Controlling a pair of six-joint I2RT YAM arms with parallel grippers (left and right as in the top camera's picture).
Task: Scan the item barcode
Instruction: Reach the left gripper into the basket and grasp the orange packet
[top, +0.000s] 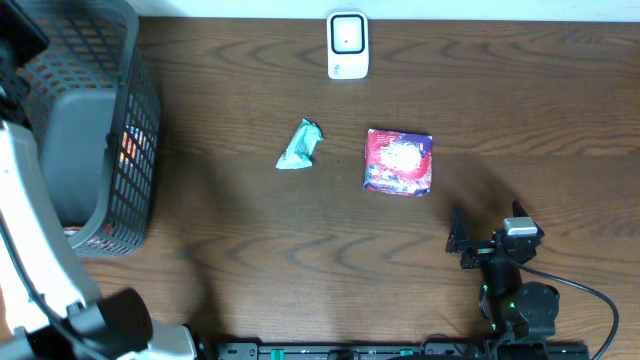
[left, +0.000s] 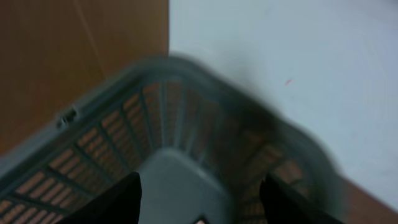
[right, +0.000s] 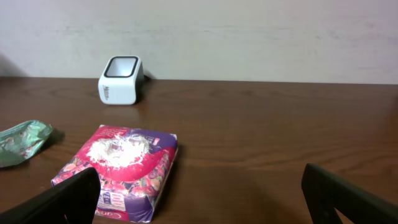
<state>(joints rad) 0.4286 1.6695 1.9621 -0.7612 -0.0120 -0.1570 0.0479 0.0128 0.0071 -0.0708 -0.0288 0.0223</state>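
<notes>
Beyond right gripper (top: 487, 215), pink packet (top: 399, 161), seemingly apart

We count one white scanner (top: 348, 45), one teal packet (top: 299, 146), one pink-and-purple pack (top: 399, 161) and one grey mesh basket (top: 138, 150).

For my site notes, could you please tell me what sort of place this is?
Likely a mock checkout bench: a white scanner on a wooden table, a grey basket, and a purple packet.
</notes>
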